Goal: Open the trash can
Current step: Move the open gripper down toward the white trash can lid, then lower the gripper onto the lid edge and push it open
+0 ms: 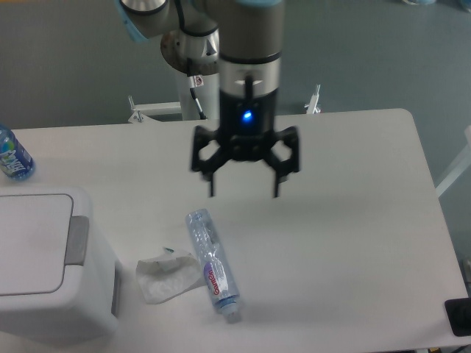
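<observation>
The trash can point(44, 265) is a big white boxy bin at the front left of the table, its flat lid down and a grey push tab point(76, 240) on its right side. My gripper point(244, 193) hangs open over the middle of the table, fingers pointing down with nothing between them. It is well to the right of the trash can and high above and behind a lying clear bottle.
A clear plastic bottle point(212, 263) lies on the white table point(346, 220) beside a crumpled white tissue point(166, 276). A blue bottle point(13, 156) stands at the left edge behind the bin. The arm's base point(200, 81) rises at the back.
</observation>
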`<state>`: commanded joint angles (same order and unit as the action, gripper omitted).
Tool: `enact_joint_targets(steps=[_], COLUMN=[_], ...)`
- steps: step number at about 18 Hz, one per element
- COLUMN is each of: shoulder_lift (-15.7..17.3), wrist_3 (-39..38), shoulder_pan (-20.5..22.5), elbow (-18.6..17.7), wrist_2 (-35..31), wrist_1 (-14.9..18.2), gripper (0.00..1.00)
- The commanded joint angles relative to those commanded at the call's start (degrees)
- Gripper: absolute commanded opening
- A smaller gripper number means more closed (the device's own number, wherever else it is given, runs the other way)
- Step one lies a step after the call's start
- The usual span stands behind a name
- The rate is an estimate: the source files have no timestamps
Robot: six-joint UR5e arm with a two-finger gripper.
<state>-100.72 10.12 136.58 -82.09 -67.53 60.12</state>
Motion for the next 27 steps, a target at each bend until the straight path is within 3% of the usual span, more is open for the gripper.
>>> enact_joint_targets(steps=[3, 6, 9, 27], shoulder_lift=[-0.88, -3.33, -4.48, -5.89], wrist_3=[-3.17, -9.13, -10.12, -11.88], shoulder_pan=[-1.22, -3.69, -5.89, -8.61], elbow=[-0.18, 0.26, -0.18, -0.70], wrist_2=[3.19, 3.10, 2.93, 2.93], wrist_1=[-0.61, -3.94, -5.71, -7.64], gripper=[1.00, 1.00, 1.00, 1.00])
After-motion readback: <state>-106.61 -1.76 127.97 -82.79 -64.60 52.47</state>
